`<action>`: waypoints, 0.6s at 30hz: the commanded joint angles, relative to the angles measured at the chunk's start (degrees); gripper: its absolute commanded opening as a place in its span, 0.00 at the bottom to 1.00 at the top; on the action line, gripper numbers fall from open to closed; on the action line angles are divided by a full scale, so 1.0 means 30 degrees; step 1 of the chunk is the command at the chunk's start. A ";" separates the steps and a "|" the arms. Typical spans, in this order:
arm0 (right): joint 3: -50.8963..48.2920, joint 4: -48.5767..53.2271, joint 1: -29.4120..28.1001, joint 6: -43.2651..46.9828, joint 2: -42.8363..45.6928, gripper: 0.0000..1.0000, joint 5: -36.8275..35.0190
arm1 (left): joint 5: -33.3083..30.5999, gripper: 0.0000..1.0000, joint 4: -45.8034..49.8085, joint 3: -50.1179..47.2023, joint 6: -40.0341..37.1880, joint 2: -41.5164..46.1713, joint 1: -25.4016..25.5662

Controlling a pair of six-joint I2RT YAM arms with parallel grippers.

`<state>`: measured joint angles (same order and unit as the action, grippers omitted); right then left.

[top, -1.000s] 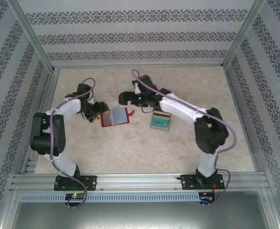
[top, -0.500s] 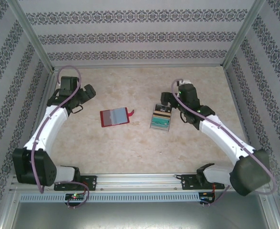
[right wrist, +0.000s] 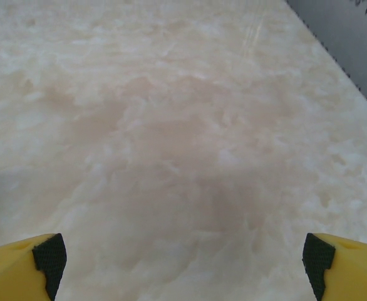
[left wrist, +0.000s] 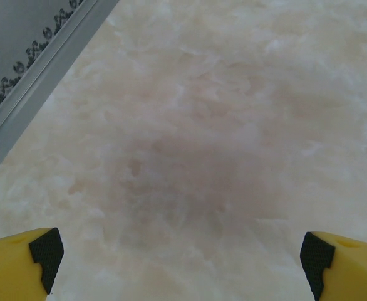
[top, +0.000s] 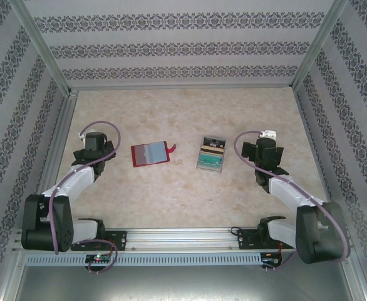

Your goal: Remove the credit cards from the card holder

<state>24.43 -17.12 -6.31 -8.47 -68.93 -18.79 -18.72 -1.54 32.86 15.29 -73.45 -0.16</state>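
Here lie one card holder (top: 151,153), one card stack (top: 211,155); left fingers (top: 96,147), right fingers (top: 263,150) gape.

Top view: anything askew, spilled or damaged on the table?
Nothing stands out. The red wallet lies open and flat; the cards sit loosely stacked to its right, apart from it. Left gripper and right gripper stand open, away from both.

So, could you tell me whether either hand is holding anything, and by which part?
Nothing is held: the left hand and right hand stand open over the table, apart from the card holder and the credit cards.
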 commanded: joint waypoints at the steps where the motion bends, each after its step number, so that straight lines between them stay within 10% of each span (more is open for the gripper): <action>1: -0.0431 -0.5766 0.0264 0.1239 -0.1751 0.98 0.0276 | -0.0150 0.99 -0.6587 -0.1369 -0.1663 -0.0823 -0.0239; 11: -0.0965 -1.1631 0.1955 0.1940 -0.5790 0.98 0.5334 | 0.4809 0.99 -1.3561 -0.3331 -0.1741 -0.2983 -0.1899; 18: -0.0679 -1.0930 0.1954 0.2295 -0.5718 0.98 0.6253 | 0.8335 1.00 -1.2980 -0.2587 -0.3234 -0.3560 -0.1912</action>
<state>22.72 -46.09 -0.51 -2.57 -86.00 -3.11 -0.58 -36.62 23.99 8.56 -83.24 -5.65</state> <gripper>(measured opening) 0.982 0.994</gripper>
